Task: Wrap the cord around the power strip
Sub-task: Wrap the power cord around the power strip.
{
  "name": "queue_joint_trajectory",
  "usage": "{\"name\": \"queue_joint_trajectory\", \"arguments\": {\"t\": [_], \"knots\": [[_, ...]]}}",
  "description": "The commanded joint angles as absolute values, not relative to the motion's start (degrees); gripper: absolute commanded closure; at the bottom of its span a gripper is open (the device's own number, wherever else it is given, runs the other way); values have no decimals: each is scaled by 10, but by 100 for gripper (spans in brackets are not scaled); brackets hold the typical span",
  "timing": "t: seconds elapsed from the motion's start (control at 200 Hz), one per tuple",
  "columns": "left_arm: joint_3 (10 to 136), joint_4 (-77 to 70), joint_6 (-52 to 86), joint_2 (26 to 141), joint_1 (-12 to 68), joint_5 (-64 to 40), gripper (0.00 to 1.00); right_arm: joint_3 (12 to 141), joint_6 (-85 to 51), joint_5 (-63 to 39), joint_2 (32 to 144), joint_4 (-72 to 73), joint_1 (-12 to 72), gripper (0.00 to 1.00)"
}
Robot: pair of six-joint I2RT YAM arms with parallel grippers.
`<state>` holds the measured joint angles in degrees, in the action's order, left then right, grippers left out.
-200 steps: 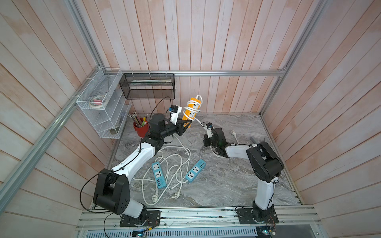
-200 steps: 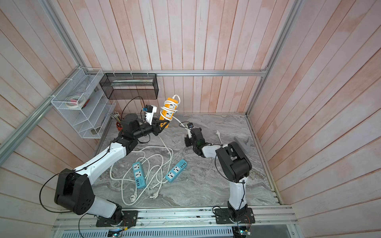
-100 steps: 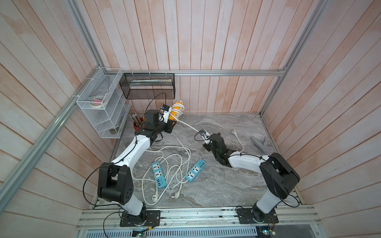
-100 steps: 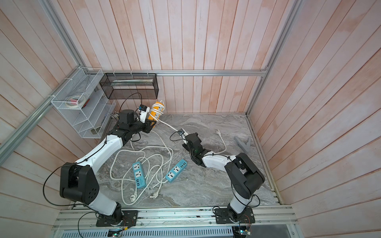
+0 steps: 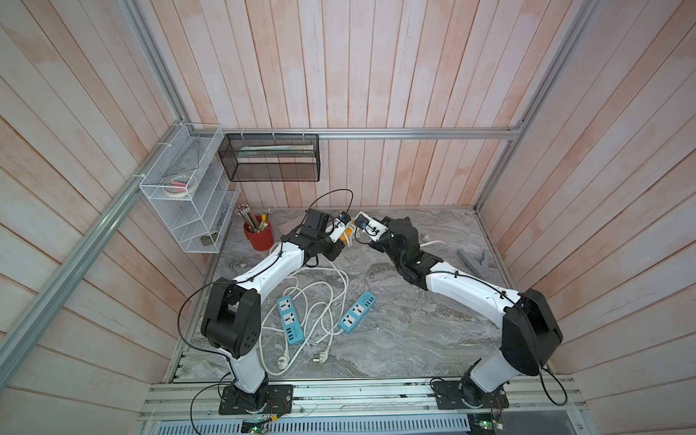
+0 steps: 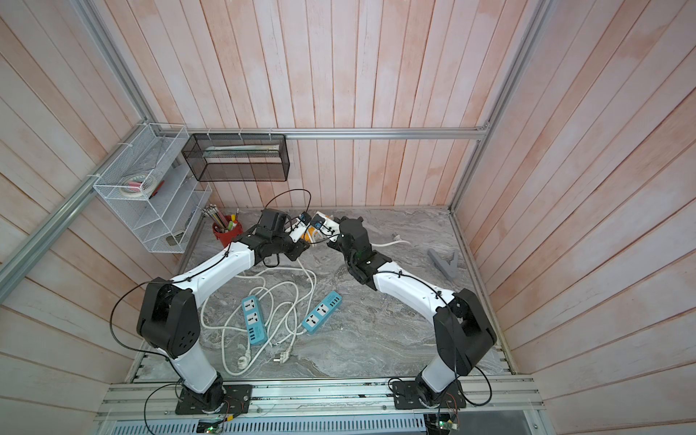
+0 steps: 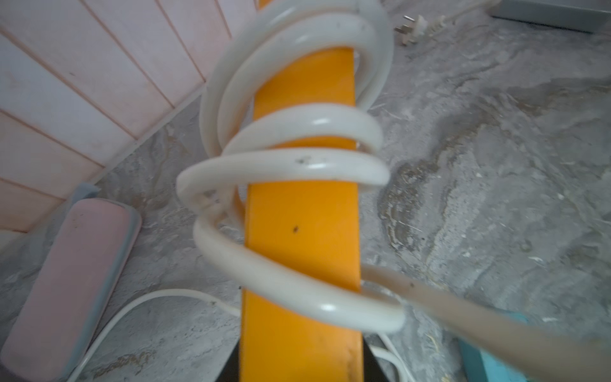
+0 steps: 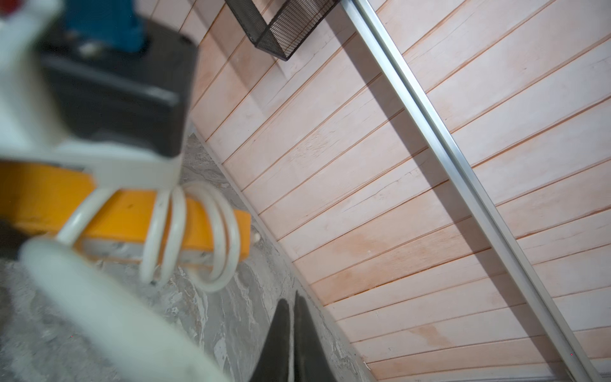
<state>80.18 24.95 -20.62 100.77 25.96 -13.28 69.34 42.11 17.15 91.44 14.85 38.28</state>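
Nearest on the table (image 5: 414, 331): a blue strip (image 5: 290, 320) and a second blue strip (image 5: 357, 312), both lying flat in a tangle of loose white cords (image 5: 320, 297). Two plugs (image 5: 283, 363) lie toward the front edge.

Farther back the two arms meet. The left jaws are clamped on one end of the orange power strip (image 7: 302, 231), with a black finger (image 7: 231, 368) on each side of it. The strip is held off the table. Its long axis runs straight out from the left jaws, free end toward the back wall, plain orange face to the left wrist camera. The white cord (image 7: 297, 165) goes around it in several loose turns, most of them near the free end. One tail leaves the turn nearest the jaws and stretches off toward the right arm.

The right jaws are closed just beside the strip, fingers (image 8: 281, 334) nearly touching. The blurred cord passes close by; cannot tell if it is pinched.

Beyond: a lone plug (image 7: 411, 29), a pink case (image 7: 66, 281) by the wall, a red pencil cup (image 5: 259, 235), a grey angled piece (image 5: 472, 260). On the walls hang a white wire rack (image 5: 180, 211) and a black mesh basket (image 5: 271, 158).
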Motion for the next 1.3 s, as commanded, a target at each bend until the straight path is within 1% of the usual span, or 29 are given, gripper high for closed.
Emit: {"name": "queue_joint_trajectory", "arguments": {"t": [0.0, 0.095, 0.16, 0.335, 0.42, 0.535, 0.595, 0.615, 0.665, 0.75, 0.83, 0.93, 1.03, 1.14, 1.295], "knots": [[800, 320, -272, 1004, 281, -220, 100, 760, 405, 97, 917, 126, 349, 100], [787, 377, -344, 990, 318, -307, 100, 804, 399, 52, 936, 100, 326, 100], [780, 409, -379, 980, 340, -371, 100, 839, 381, -10, 956, 71, 298, 100], [805, 443, -382, 966, 348, -502, 100, 937, 305, -223, 1032, -30, 231, 100], [810, 438, -381, 945, 348, -561, 100, 965, 283, -291, 1071, -65, 219, 100], [803, 394, -364, 912, 346, -600, 100, 952, 217, -361, 1105, -37, 201, 88], [787, 347, -336, 893, 341, -604, 100, 925, 169, -390, 1116, 6, 193, 79], [781, 328, -326, 888, 338, -607, 100, 913, 152, -397, 1119, 24, 192, 74], [763, 275, -293, 873, 327, -615, 100, 885, 116, -395, 1123, 66, 192, 65], [730, 189, -236, 852, 309, -616, 100, 834, 74, -383, 1122, 128, 192, 54], [706, 131, -198, 836, 297, -611, 100, 795, 46, -367, 1115, 171, 190, 46], [685, 77, -161, 822, 289, -595, 100, 760, 42, -353, 1108, 180, 188, 39], [671, 35, -132, 810, 285, -584, 100, 733, 43, -329, 1107, 194, 186, 36], [658, -9, -98, 802, 281, -569, 100, 709, 53, -292, 1117, 214, 186, 35], [652, -28, -74, 802, 275, -537, 100, 693, 64, -239, 1143, 228, 186, 35]]}}
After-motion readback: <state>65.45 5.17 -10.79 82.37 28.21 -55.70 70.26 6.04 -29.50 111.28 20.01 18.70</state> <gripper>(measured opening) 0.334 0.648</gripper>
